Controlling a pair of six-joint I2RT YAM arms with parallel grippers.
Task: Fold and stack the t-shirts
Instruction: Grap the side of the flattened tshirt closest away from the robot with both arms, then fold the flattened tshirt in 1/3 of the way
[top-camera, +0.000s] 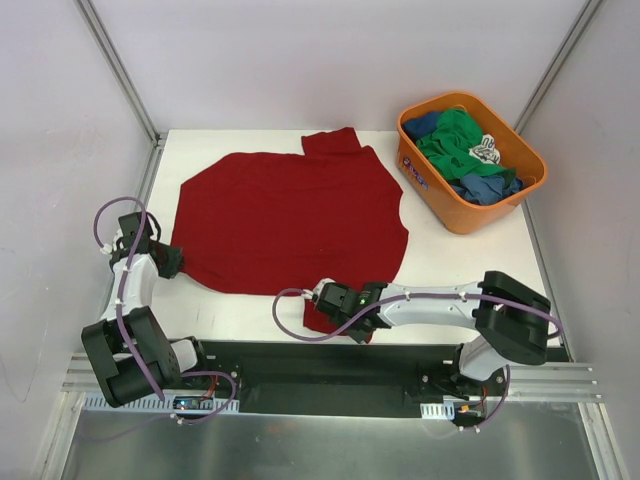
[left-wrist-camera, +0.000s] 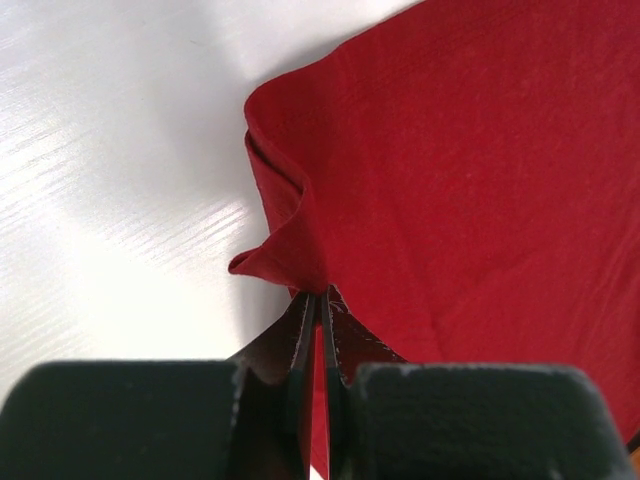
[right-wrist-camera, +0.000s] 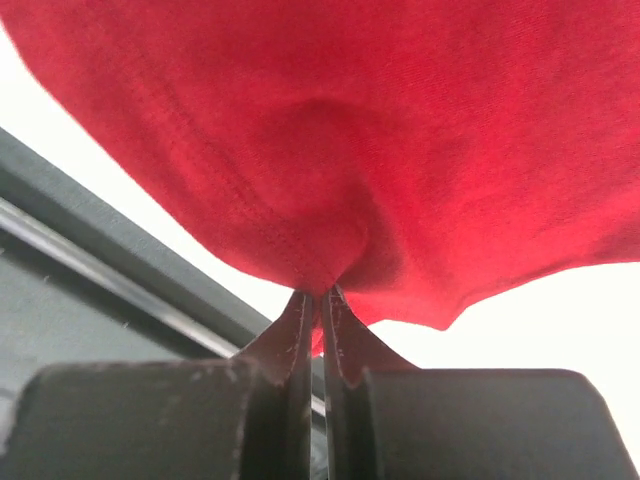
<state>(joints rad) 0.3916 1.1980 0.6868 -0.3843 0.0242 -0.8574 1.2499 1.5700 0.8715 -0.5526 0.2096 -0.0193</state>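
Dark red tee (top-camera: 290, 215) lay spread almost flat across the middle of the white bench (top-camera: 470, 265), with one sleeve pointing toward the far edge and a small flap of cloth reaching the near edge. The left gripper (top-camera: 170, 262) stood at the tee's left near corner. In the left wrist view its fingers were pressed together on a folded-over lip of the red cloth, which curled up from the bench just ahead of them. The right gripper (top-camera: 322, 297) lay low over the near edge of the tee, its arm stretched in from the right. In the right wrist view its fingers were likewise closed tight, pinching a stitched hem so that the cloth puckered into the pinch and hung clear of the bench's dark front rail. An orange tub (top-camera: 440, 205) sat at the far right corner of the bench, just beside the red tee without touching it. It held a crumpled green tee (top-camera: 455, 135) on top of a blue tee (top-camera: 490, 187).
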